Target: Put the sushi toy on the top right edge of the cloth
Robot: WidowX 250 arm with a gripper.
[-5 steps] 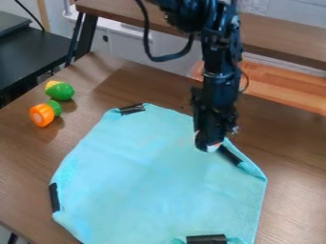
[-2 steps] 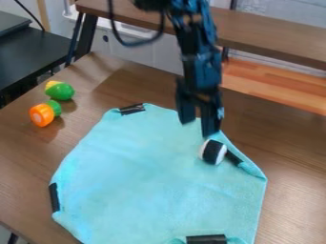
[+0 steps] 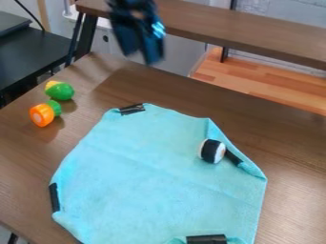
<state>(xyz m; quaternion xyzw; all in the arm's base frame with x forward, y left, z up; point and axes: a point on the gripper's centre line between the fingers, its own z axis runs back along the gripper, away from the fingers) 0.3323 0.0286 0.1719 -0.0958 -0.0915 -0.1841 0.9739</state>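
Black, with its two fingers standing apart and nothing between them, the gripper [image 3: 140,56] hangs over the far edge of the brown wooden table [image 3: 153,86], high in the camera view. Below and to the left of it, a green toy fruit with a yellow end [image 3: 60,91] lies on the bare wood, and just beside that, a little lower in view, sits an orange toy piece with a green end [image 3: 42,115]. Straight below the gripper, the turquoise cloth [image 3: 153,176] spreads over the table, a black strip [image 3: 132,109] on its upper left corner. Well apart from the gripper, down and to the right, the sushi toy [image 3: 211,151], a black-wrapped roll with white ends, lies on its side on the cloth near the top right edge, just beside a second black strip [image 3: 233,157] where the fabric folds over. Farther down from the gripper, a third strip [image 3: 55,197] marks the cloth's left edge, and a fourth [image 3: 207,239] its bottom edge. Behind the gripper, a long brown board [image 3: 242,33] runs off to the right, above a lighter wooden surface [image 3: 255,86].
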